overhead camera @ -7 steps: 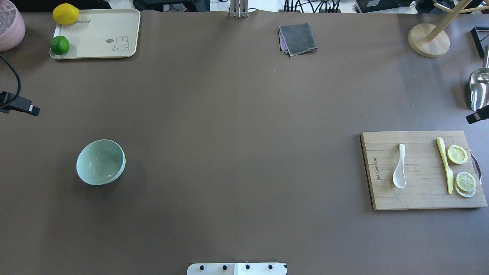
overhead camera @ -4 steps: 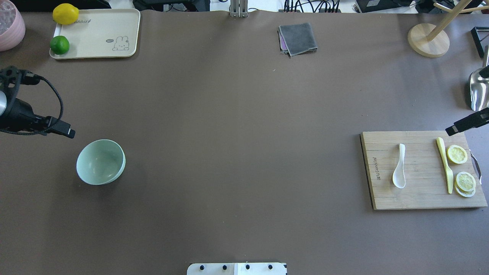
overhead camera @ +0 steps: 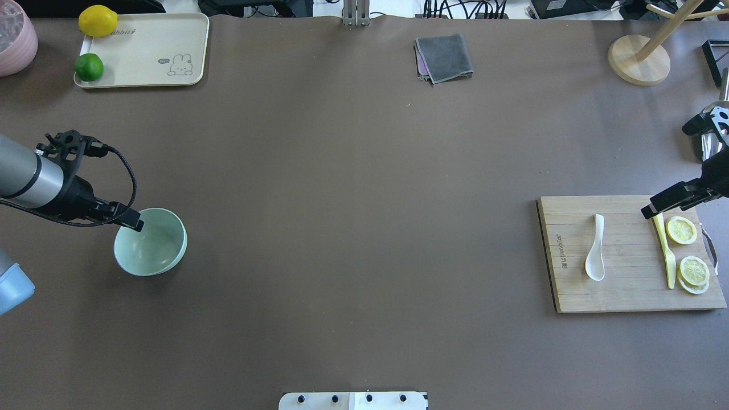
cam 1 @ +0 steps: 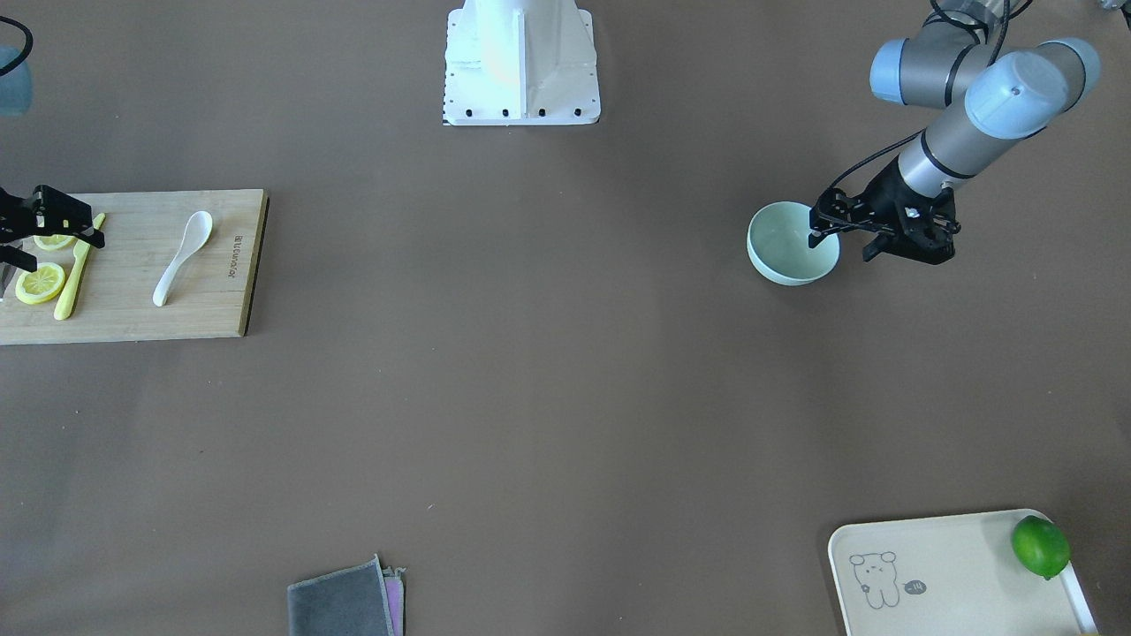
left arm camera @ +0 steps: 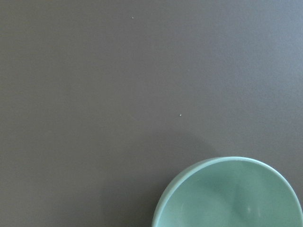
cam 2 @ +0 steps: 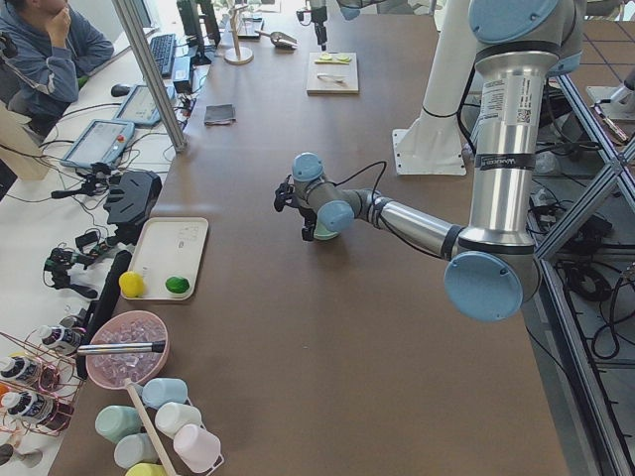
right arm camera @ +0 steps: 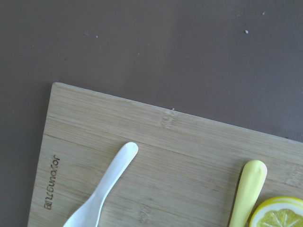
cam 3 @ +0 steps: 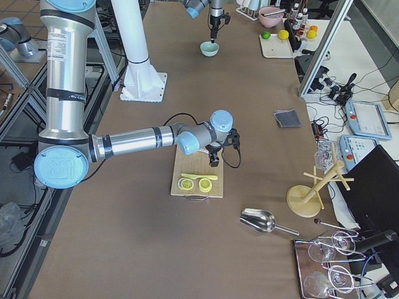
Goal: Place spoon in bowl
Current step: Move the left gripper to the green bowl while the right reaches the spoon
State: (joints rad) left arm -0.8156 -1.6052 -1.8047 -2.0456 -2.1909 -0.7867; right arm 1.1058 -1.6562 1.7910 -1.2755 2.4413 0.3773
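Jaws spread and empty, the right gripper (cam 1: 60,253) hovers by the knife (overhead camera: 664,246); overhead, the spoon (overhead camera: 595,250) lies at its eight o'clock. Best shift across and straddle the handle squarely.

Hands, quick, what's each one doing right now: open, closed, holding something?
Left hand: open, holding nothing, by the bowl.
Right hand: open, holding nothing, over the cutting board.

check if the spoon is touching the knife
Apart. The overhead view shows a wide strip of bare board between the spoon and the knife.
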